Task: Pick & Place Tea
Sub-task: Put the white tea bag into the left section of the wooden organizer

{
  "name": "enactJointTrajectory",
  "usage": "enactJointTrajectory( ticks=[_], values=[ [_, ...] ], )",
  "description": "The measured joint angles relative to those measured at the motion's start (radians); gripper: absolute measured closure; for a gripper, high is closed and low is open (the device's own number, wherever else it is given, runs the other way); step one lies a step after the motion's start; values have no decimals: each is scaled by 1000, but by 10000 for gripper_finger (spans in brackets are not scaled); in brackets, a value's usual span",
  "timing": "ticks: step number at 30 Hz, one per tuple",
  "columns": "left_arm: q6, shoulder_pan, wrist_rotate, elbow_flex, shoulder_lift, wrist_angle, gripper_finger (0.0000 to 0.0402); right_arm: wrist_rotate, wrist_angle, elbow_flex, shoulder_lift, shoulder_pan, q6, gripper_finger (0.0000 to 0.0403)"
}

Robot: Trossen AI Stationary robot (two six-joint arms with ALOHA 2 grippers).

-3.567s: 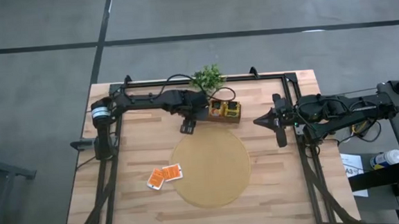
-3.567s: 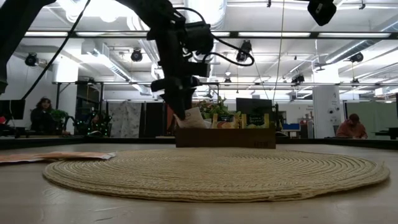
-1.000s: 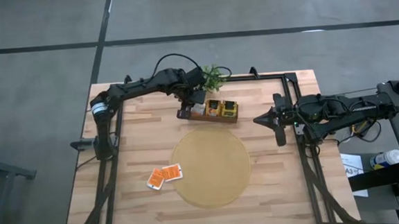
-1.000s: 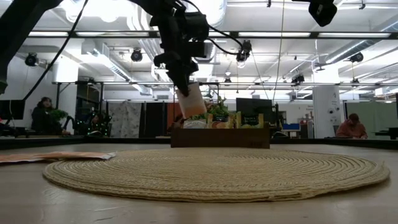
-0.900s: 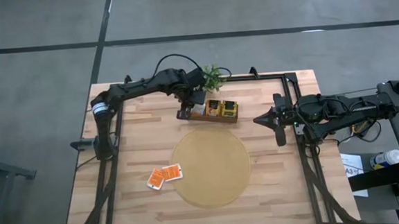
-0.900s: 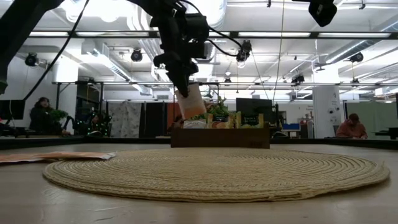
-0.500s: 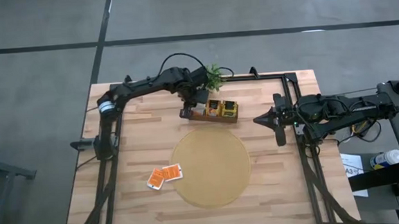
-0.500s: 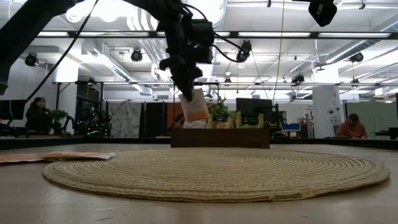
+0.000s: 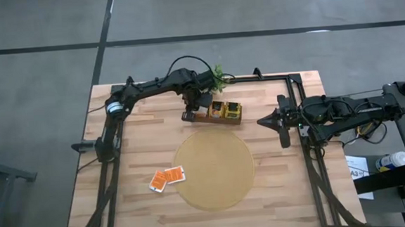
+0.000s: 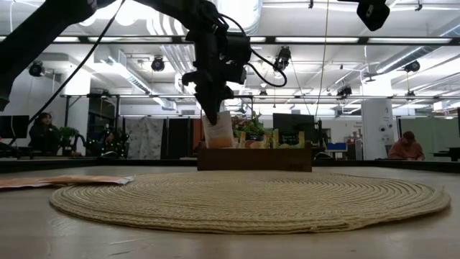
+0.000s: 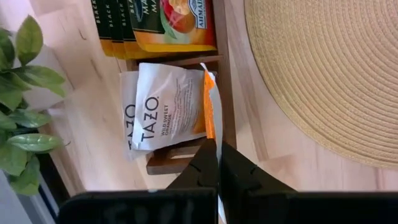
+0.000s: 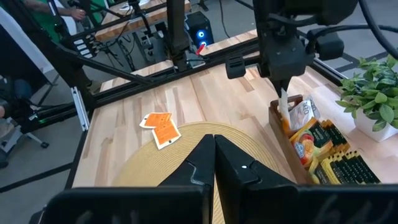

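The left gripper [image 11: 217, 163] has its jaws pinched tight on the edge of an orange tea packet [image 11: 209, 112], holding it upright over the end compartment of a wooden box [image 9: 213, 114] at the back of the worktop [image 9: 141, 152]. In that compartment lie white packets [image 11: 165, 106] printed with orange; the next compartments hold yellow packets [image 11: 180, 25] and dark ones. A small green plant [image 9: 216, 74] stands just behind the box. A round woven mat [image 9: 214, 170] lies in front of it, and two loose orange packets [image 9: 166, 178] lie at the mat's left edge, one of them partly on the mat. The right gripper [image 9: 263, 122] hangs at the worktop's right side, jaws closed and empty.
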Motion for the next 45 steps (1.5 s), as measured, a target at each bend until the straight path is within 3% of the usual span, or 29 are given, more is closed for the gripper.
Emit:
enactJointTrajectory(
  ticks=[28,34,40,45],
  values=[
    [-12,22,18,-2,62,45,396,0,-5,0,0,0,-3,394],
    [-22,22,13,-2,62,50,358,0,-5,0,0,0,-3,394],
    [-23,22,-55,-2,62,72,299,0,-5,0,0,0,-3,394],
    [-23,22,-130,14,63,72,278,0,-5,0,-1,0,-3,394]
  ],
)
